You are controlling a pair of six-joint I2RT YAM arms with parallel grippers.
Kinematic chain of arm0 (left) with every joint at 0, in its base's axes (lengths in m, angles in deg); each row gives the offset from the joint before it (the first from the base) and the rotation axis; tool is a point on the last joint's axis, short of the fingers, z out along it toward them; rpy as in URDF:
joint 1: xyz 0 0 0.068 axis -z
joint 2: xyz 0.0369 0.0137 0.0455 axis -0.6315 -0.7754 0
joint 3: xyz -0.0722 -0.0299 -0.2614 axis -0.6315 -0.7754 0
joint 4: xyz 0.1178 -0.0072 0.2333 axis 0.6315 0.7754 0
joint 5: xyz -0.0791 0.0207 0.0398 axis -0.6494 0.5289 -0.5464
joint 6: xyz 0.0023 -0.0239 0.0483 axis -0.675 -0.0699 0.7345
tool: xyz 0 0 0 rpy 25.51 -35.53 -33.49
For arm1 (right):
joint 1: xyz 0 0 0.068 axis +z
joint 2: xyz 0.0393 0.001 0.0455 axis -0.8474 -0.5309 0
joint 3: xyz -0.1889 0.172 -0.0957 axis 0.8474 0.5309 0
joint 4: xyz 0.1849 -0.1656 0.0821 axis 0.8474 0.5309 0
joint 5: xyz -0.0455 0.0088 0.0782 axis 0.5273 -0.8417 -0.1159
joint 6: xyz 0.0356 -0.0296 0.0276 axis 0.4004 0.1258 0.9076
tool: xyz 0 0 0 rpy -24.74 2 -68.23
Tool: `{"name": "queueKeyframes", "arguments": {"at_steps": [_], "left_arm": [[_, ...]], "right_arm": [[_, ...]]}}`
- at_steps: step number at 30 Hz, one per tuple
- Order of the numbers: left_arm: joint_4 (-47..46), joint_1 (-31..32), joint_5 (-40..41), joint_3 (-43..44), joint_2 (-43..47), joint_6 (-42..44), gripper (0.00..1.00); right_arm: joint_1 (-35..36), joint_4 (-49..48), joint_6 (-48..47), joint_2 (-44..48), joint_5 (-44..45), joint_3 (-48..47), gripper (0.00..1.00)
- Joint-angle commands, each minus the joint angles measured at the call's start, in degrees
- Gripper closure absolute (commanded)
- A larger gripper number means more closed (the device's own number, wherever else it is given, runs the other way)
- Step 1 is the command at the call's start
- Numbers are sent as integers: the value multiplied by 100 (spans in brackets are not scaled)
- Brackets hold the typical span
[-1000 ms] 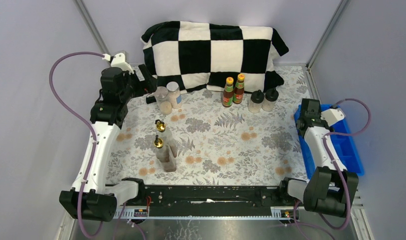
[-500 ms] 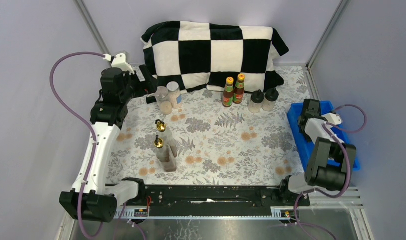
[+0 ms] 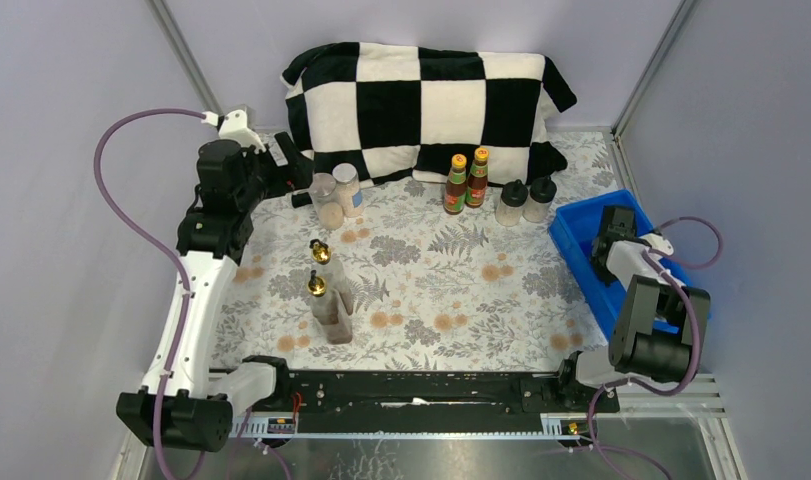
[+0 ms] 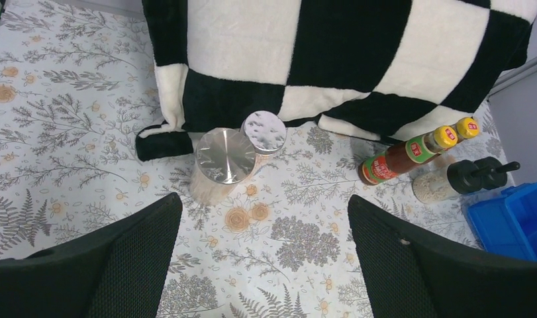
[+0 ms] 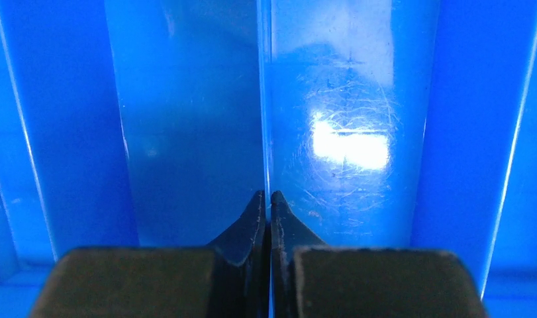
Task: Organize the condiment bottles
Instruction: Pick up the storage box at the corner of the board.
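- Since a second ago, the blue tray has slid inward.
- Fingers of the right gripper pinch its thin divider.
- Above two jars, the left gripper hangs spread wide.

The right gripper, its jaws apart a second ago, is now pinched together on the divider wall of the blue tray. The tray is swung and drawn leftward onto the floral cloth, nearer the shakers. The right arm is folded back.

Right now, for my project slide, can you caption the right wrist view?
Right gripper shut on the centre divider of the blue tray.
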Motion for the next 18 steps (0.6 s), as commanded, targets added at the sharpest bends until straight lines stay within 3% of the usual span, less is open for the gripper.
{"name": "queueKeyframes", "arguments": {"at_steps": [1, 10, 18], "left_arm": [[-32, 7, -113, -79, 220, -102, 1], [15, 16, -294, -179, 416, -271, 1], [153, 12, -267, -210, 546, -255, 1]], "right_arm": [[4, 189, -123, 783, 239, 33, 100], [10, 1005, -899, 2313, 535, -516, 100], [187, 1347, -1569, 3403, -201, -986, 100]]}}
